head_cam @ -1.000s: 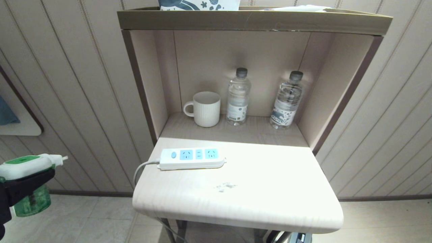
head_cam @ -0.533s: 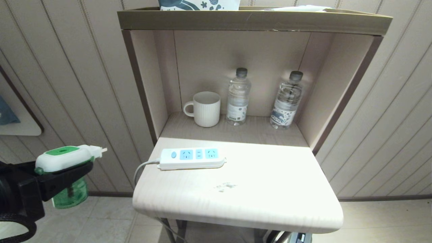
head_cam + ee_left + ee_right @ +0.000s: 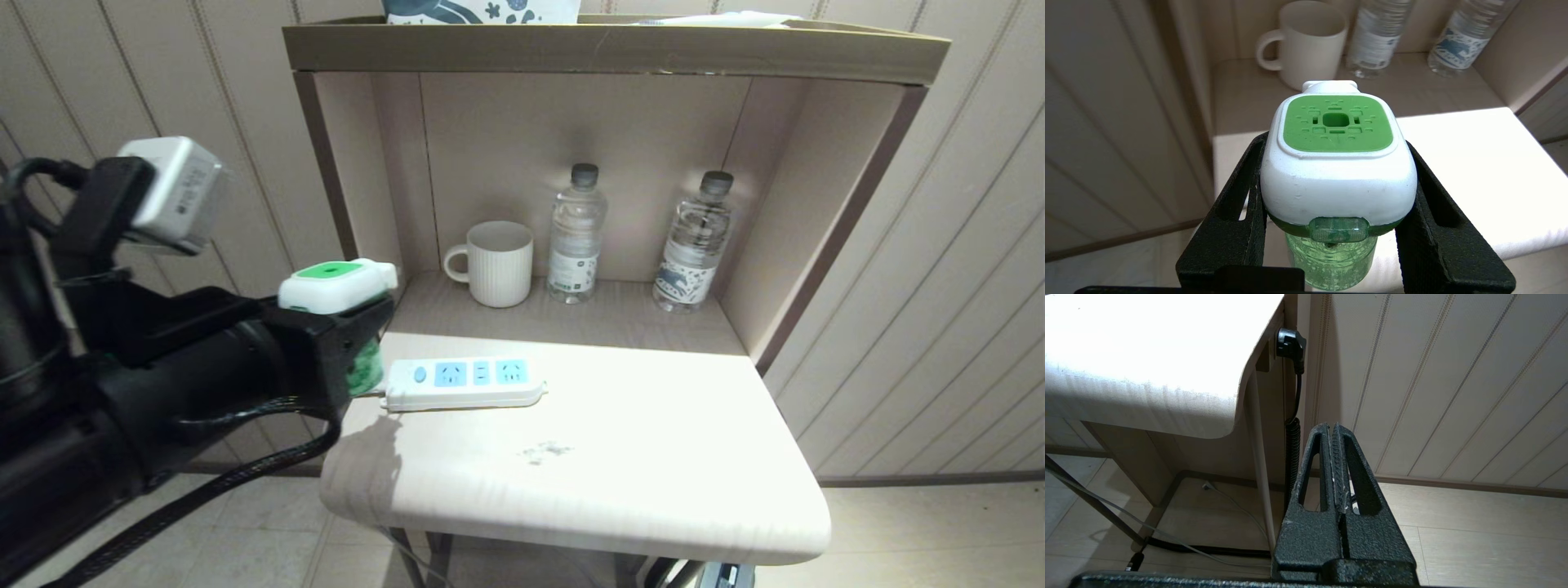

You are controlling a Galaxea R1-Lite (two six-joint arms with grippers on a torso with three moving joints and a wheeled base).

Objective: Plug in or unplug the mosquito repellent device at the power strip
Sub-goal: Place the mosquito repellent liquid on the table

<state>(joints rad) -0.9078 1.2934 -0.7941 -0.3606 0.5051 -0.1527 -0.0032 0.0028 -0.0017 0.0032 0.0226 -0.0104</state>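
Left end effector (image 3: 359,327): black, held at the left edge of the worktop (image 3: 653,457), its two fingers (image 3: 1241,212) clamped on either side of the mosquito repellent device (image 3: 1337,163). Device: white body with green top plate, kept upright, translucent green liquid bottle (image 3: 1331,257) hanging below between the fingers; carried in the air just left of the power strip (image 3: 465,383), not plugged in.

Power strip: white, light blue socket faces, blue round button at its left end, laid flat near the back left of the worktop; all sockets unoccupied; white cable (image 3: 339,408) led off the left edge.

Shelf recess behind the worktop: one white ribbed mug (image 3: 496,263), two clear water bottles (image 3: 577,233) with grey caps, all standing upright, well apart from the strip.

Right end effector (image 3: 1336,457): parked low beside the worktop, above the floor, fingers pressed together, nothing held.
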